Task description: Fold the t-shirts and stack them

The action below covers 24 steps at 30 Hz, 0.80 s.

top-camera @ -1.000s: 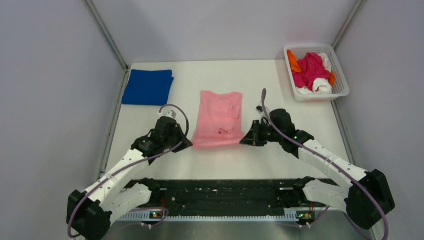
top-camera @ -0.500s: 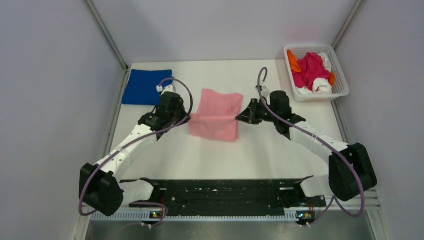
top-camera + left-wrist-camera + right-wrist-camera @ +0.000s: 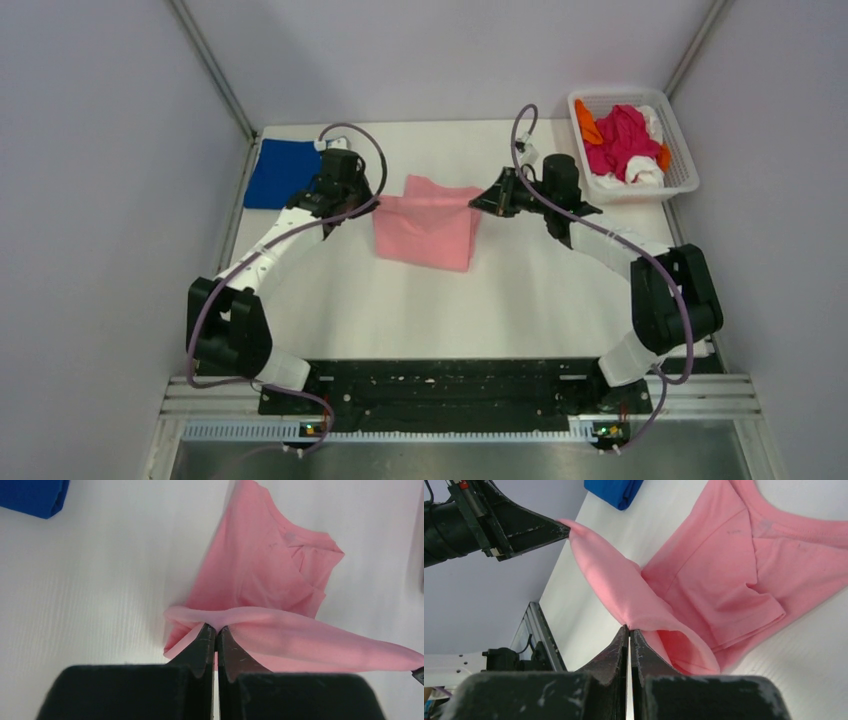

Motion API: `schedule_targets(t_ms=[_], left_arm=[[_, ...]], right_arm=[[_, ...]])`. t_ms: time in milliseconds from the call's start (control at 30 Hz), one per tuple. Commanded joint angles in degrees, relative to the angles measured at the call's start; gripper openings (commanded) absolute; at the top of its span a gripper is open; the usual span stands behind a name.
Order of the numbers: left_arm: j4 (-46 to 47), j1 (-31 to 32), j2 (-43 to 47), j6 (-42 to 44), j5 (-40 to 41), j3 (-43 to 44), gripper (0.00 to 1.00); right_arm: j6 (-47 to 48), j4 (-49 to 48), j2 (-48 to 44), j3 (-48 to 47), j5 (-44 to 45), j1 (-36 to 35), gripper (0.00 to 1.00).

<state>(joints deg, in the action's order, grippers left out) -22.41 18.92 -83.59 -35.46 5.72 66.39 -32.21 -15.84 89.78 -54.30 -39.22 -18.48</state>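
Between left gripper (image 3: 216, 629) and right gripper (image 3: 629, 628), pink t-shirt (image 3: 425, 232) stretches, seemingly folded double.

I see bare table (image 3: 450, 310) between the pink shirt (image 3: 425, 230) and the arm bases, so there's wide room to pass there. The shirt hangs stretched between left gripper (image 3: 374, 205) and right gripper (image 3: 474, 203), both pinched on it, blocking mid-table. Blue shirt (image 3: 272, 175) lies just behind my left arm in the far-left corner. Basket (image 3: 645, 194) fills the far-right corner. Walls close in on both sides.
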Motion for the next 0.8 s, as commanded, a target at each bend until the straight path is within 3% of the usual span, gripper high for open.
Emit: schedule_targets(t_ms=[0,433,767], left_arm=[[4.06,-1.45,-2.21,2.27,-0.91,4.46,0.0],[6.15,-4.92,-9.45,3.76,-4.14,10.05,0.0],[9.98,-5.03,-16.66,6.05,-16.39,16.08,0.0]], right_arm=[[1.63,-4.67,2.63,-4.47,-2.78,1.66,0.0],[2.13,-5.51,9.3,-10.73,-3.19,3.67,0.0],[0.41,-7.44,7.91,-6.94,-1.98,5.78,0.0]])
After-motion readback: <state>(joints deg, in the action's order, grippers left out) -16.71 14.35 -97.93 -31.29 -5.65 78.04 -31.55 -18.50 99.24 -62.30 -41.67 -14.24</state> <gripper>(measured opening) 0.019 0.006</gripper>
